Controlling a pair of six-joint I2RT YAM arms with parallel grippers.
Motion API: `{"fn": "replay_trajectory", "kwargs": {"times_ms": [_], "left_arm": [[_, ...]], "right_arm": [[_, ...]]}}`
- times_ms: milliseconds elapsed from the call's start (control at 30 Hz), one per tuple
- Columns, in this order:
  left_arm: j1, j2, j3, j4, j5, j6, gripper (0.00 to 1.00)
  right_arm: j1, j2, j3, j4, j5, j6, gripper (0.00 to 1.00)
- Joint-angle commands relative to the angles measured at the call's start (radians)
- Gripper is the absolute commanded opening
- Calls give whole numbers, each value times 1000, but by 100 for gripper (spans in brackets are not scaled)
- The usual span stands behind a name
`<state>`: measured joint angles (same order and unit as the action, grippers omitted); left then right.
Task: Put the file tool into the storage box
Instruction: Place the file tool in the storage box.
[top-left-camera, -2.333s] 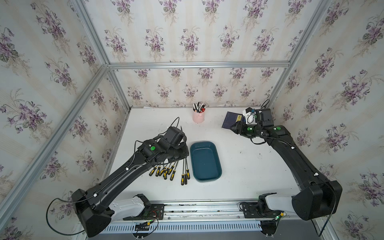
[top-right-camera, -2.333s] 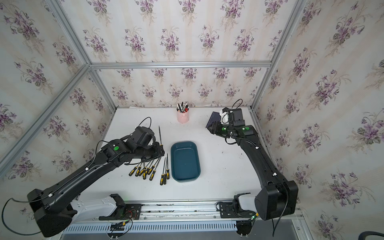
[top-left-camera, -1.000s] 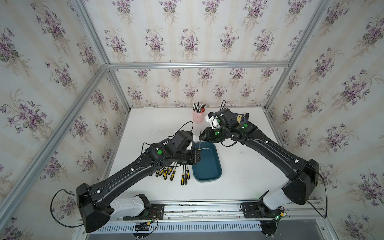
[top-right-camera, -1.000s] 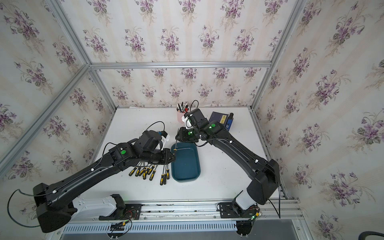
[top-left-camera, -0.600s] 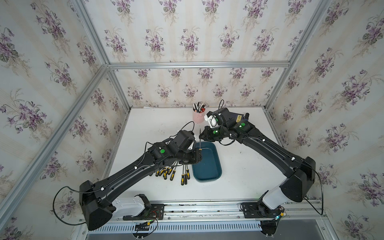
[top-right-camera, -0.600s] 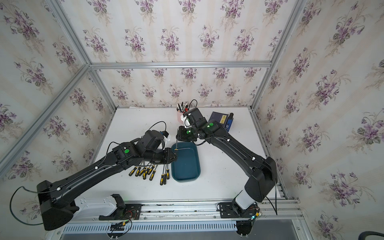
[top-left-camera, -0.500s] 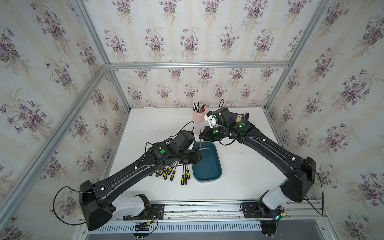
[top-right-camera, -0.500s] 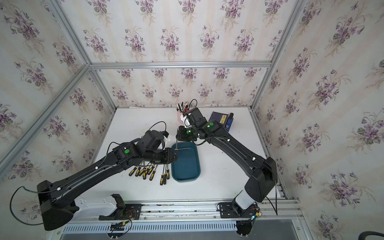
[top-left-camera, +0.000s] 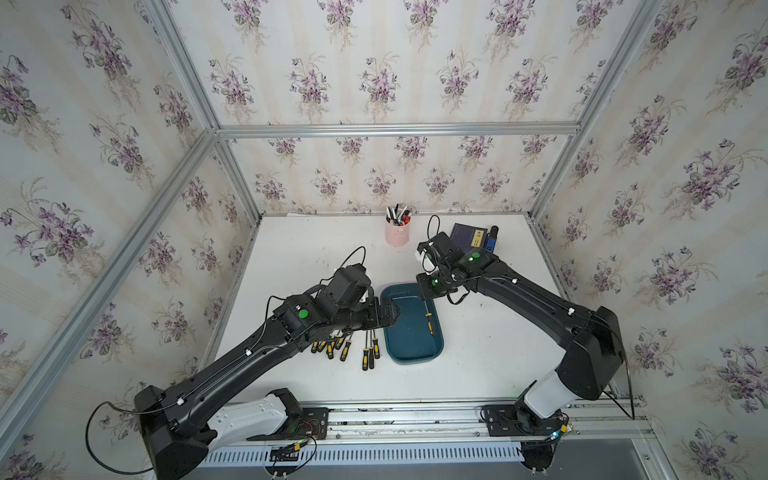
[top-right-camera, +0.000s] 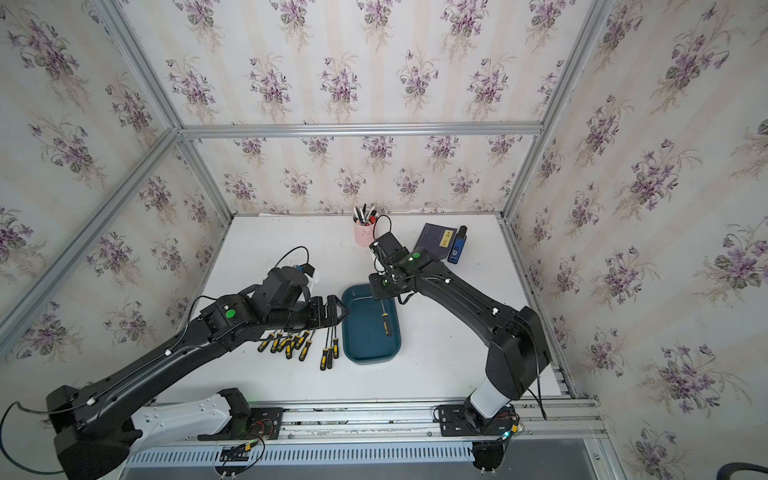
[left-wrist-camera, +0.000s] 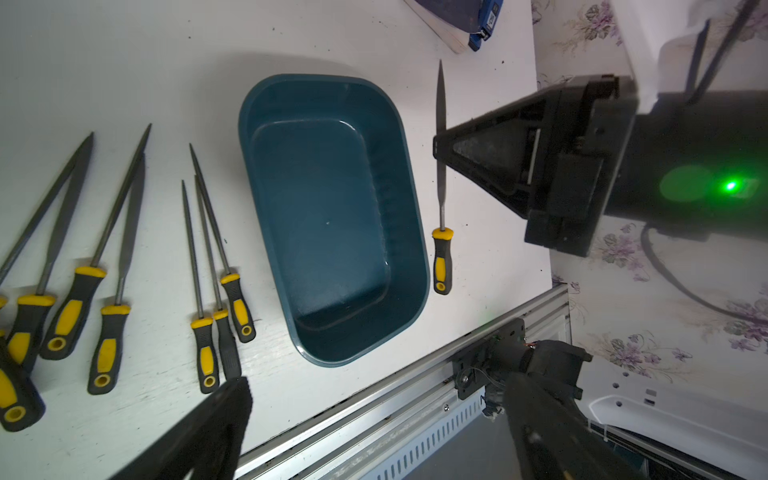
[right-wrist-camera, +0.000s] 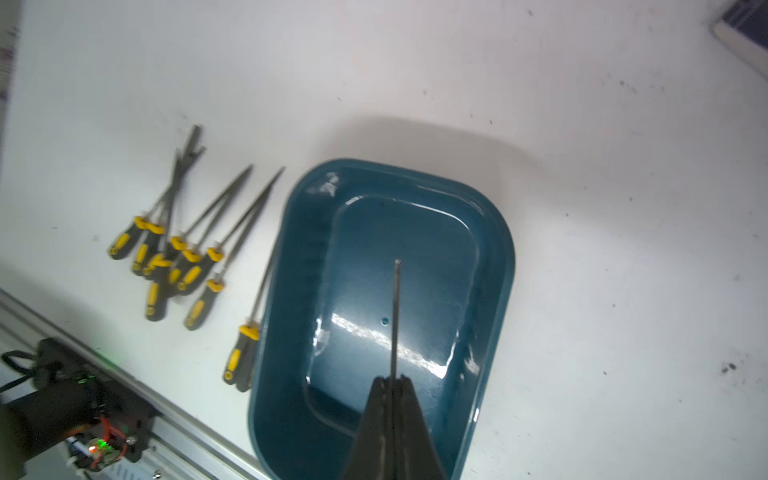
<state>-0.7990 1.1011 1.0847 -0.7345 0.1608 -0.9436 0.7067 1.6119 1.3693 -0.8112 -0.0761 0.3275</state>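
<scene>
Teal storage box (top-left-camera: 409, 349) on white table (top-left-camera: 490, 365), right gripper (right-wrist-camera: 394, 384) clamped on file tool (left-wrist-camera: 440, 183) above it, left gripper (top-right-camera: 336, 311) spread apart, holding nothing.

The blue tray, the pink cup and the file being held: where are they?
storage box (top-left-camera: 409, 353), a top view, bare floor near its front end.
pink cup (top-left-camera: 397, 235), a top view, its side wall.
file (left-wrist-camera: 441, 257), left wrist view, its yellow-and-black handle.

Bright even light, blurred wrist edges
</scene>
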Motion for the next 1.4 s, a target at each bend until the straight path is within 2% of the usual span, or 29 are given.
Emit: {"fn": "replay_trajectory", "kwargs": {"times_ms": [0, 600, 1367], "left_arm": [[7, -13, -25, -13, -56, -32, 99], [30, -9, -80, -17, -61, -41, 99], [95, -53, -165, -11, -27, -35, 99]], "right_arm": [[1, 2, -49, 25, 60, -22, 0], [2, 66, -136, 127, 35, 76, 0], [4, 135, -230, 213, 67, 114, 0]]}}
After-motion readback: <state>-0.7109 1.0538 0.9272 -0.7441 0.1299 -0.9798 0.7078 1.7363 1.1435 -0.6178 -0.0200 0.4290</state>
